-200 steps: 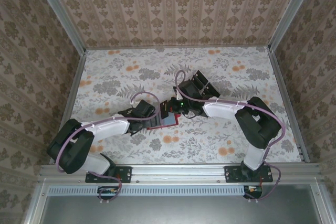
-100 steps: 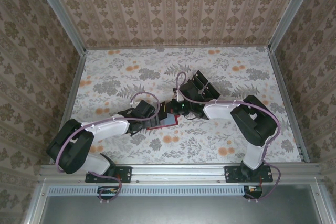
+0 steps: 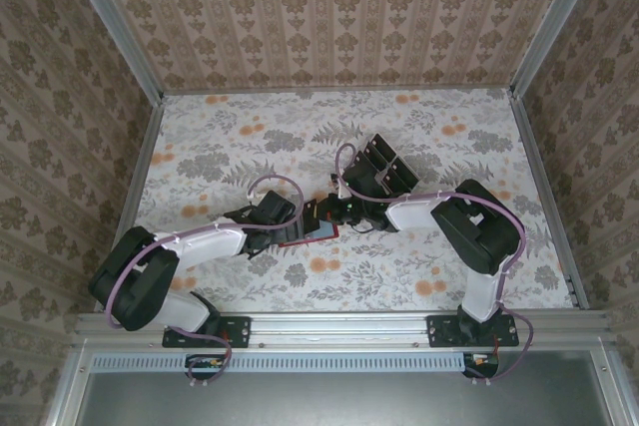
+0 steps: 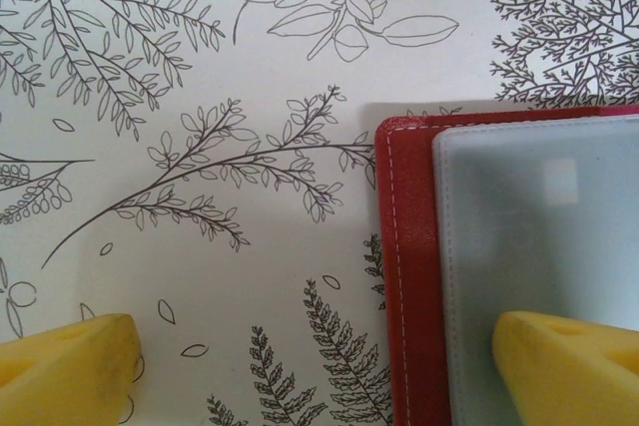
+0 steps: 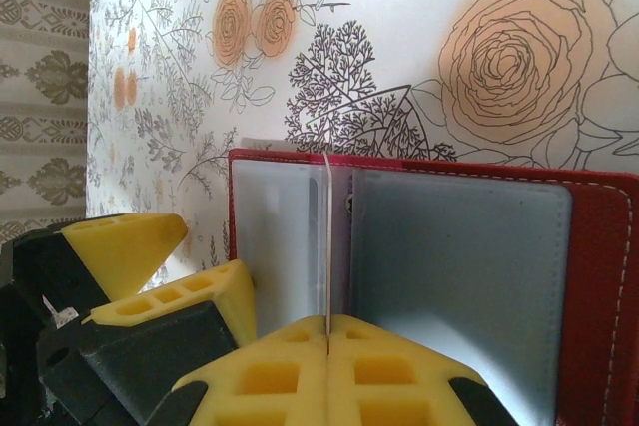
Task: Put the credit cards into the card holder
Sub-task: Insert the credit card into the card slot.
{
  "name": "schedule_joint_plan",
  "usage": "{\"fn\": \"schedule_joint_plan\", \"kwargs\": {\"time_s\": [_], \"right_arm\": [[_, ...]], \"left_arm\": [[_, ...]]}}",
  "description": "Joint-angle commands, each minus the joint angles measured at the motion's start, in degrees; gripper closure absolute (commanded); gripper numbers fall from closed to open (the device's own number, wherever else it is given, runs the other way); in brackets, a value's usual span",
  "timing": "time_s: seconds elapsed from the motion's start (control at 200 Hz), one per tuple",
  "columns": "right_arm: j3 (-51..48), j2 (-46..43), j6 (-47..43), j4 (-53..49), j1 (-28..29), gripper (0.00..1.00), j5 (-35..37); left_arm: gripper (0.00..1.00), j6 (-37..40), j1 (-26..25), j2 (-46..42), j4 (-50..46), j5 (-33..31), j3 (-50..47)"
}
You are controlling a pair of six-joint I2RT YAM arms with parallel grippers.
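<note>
Table (image 3: 220, 147) w/ floral-print cloth carries the red leather-like wallet (image 5: 589, 246), lying open and flat, grey inside up, btwn both arms. Left gripper (image 4: 315, 376) is spread wide, one yellow finger (image 4: 569, 366) over the grey panel; contact can't be judged. Right gripper (image 5: 327, 346) is clamped on a thin card (image 5: 326, 236), edge-on, lined up w/ the gap btwn the grey panels. Best approach: keep card square to slot, feed slowly, wallet pinned.
</note>
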Motion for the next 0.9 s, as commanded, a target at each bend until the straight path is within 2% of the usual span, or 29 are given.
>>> {"fn": "schedule_joint_plan", "kwargs": {"time_s": [0.0,0.895], "right_arm": [[-1.2,0.6,0.9,1.9,-0.3,1.0,-0.9],[-3.9,2.0,1.6,5.0,-0.2,1.0,-2.5]], "left_arm": [[0.0,-0.6,-0.2,0.4,-4.5,-0.9,-2.1],[0.0,-0.6,-0.2,0.8,-4.2,-0.8,-2.1]]}}
